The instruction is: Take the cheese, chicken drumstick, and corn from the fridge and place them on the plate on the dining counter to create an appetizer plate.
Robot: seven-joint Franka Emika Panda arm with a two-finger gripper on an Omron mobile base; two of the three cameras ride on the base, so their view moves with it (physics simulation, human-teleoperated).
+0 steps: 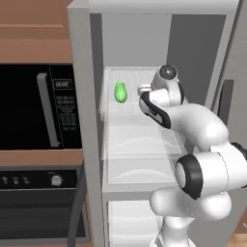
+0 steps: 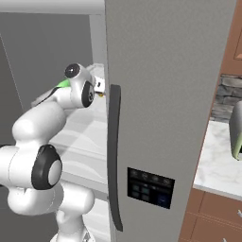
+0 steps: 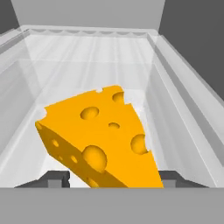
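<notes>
One yellow-orange cheese (image 3: 103, 138) wedge with round holes

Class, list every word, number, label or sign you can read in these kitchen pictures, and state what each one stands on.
No text can be read in any view.
Oven control panel: a small display and rows of white marks, too blurred to read.
Knob panel below it: tiny marks, unreadable.
Fridge door panel: dim button symbols, too small to read.
Cheese: no label.

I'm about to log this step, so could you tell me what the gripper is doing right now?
Gripper: jaws straddle the cheese on the fridge shelf; a firm grip cannot be told.
</notes>
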